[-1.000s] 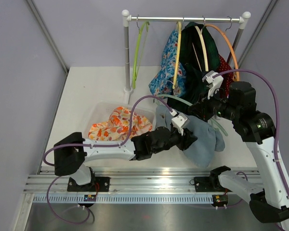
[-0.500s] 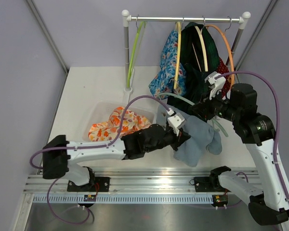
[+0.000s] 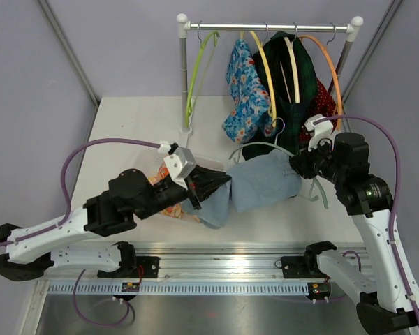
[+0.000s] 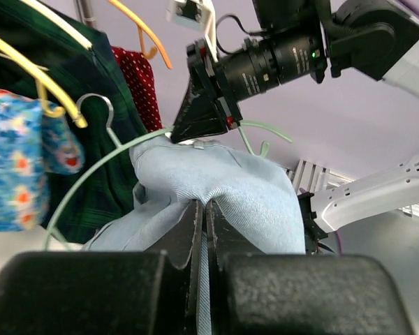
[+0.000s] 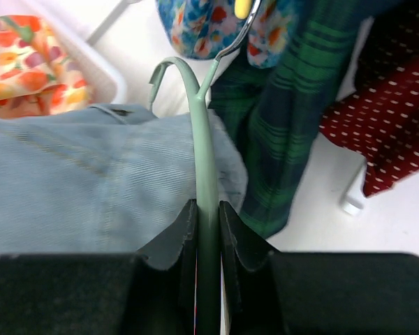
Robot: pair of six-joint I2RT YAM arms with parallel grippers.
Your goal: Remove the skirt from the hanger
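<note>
- The skirt (image 3: 258, 185) stretches between my left gripper (image 3: 222, 183) and my right gripper (image 3: 298, 167), with its left end pinched in the left one.
- The hanger (image 5: 204, 153) sits in my right gripper's jaws, over the skirt's right end.
- The rack (image 3: 265, 28) stands behind both grippers, with clothes (image 3: 293, 91) on it.
- The bin (image 5: 106, 75) lies left of my left gripper, with cloth (image 5: 28, 63) in it.

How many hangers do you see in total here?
5: four on the rail, lime, yellow, cream and orange; one mint hanger in the right hand. More may hide among the clothes.
</note>
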